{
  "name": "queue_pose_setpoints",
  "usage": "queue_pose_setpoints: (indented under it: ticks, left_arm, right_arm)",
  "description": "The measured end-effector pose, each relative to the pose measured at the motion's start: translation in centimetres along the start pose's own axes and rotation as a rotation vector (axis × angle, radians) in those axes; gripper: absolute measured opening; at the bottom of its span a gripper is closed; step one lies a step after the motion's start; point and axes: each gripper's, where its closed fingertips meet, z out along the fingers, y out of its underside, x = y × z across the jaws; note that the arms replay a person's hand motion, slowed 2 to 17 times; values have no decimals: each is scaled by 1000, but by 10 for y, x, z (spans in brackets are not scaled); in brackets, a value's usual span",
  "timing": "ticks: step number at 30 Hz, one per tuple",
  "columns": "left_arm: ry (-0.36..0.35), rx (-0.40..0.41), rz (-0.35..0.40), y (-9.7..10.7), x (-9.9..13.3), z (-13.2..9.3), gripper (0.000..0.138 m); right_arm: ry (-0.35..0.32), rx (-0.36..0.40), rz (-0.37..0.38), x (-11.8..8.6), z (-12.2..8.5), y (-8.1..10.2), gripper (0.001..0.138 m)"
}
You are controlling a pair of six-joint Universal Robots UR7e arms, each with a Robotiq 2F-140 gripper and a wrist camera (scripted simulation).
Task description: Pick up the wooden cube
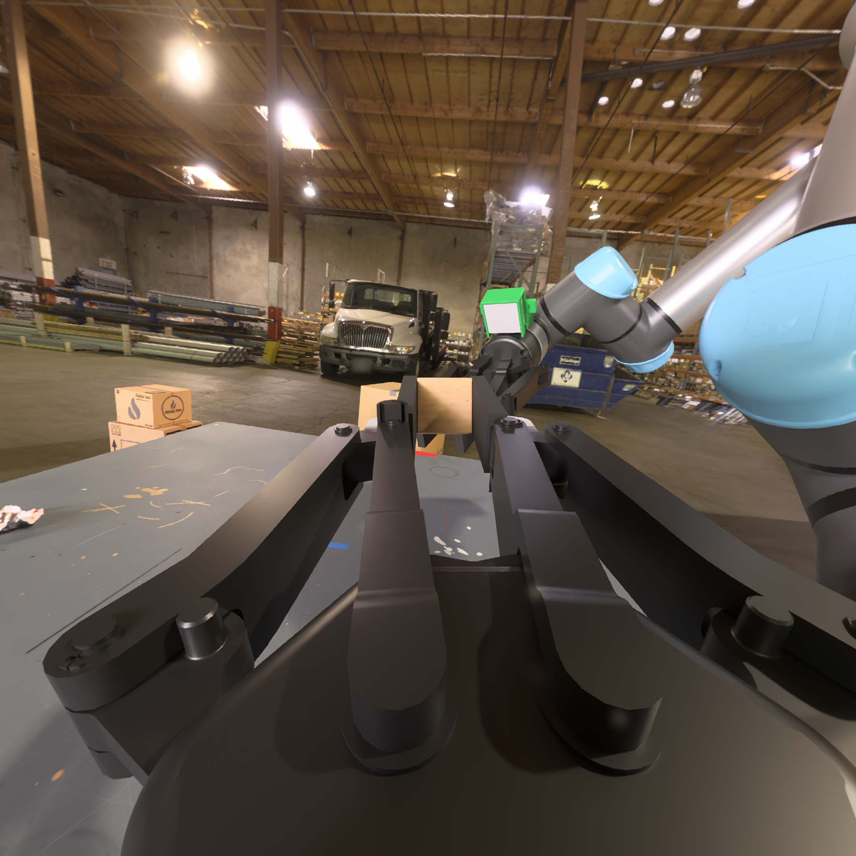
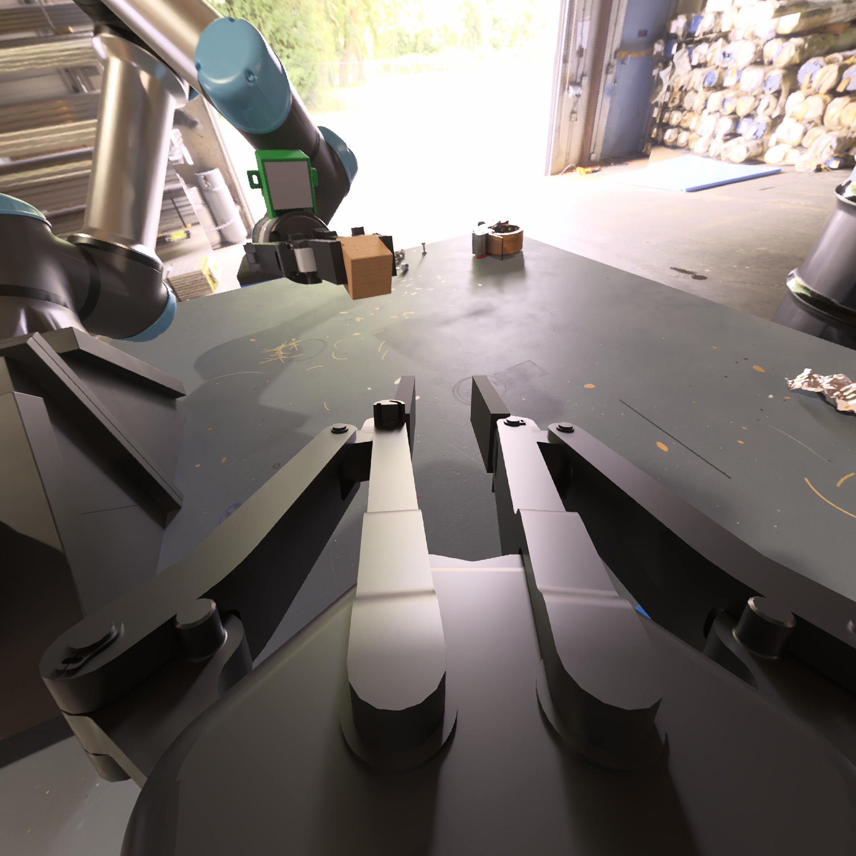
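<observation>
The wooden cube [image 1: 444, 407] is a light brown block held between the two fingers of my left gripper [image 1: 443, 402], lifted off the grey table [image 1: 139, 532]. In the right wrist view the cube [image 2: 370, 268] hangs above the table's far left part in the left gripper [image 2: 368, 259]. My right gripper [image 2: 442, 393] is open and empty, with a narrow gap between its pads, above the middle of the table [image 2: 579, 333]. The right arm's wrist [image 1: 505, 345] shows just behind the cube in the left wrist view.
A tape dispenser [image 2: 498, 238] stands near the table's far edge, with small bolts [image 2: 403, 261] beside the cube. Crumpled foil [image 2: 824, 391] lies at the right, and also shows in the left wrist view [image 1: 18, 516]. Cardboard boxes [image 1: 153, 407] stand on the floor beyond.
</observation>
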Motion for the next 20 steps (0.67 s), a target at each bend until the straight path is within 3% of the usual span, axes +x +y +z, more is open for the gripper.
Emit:
queue_pose_setpoints:
  ticks: [20]
  left_arm:
    - [109, -11, -23, 18, 29, 31, 30]
  right_arm:
    - [-123, 151, 21, -32, -4, -27, 33]
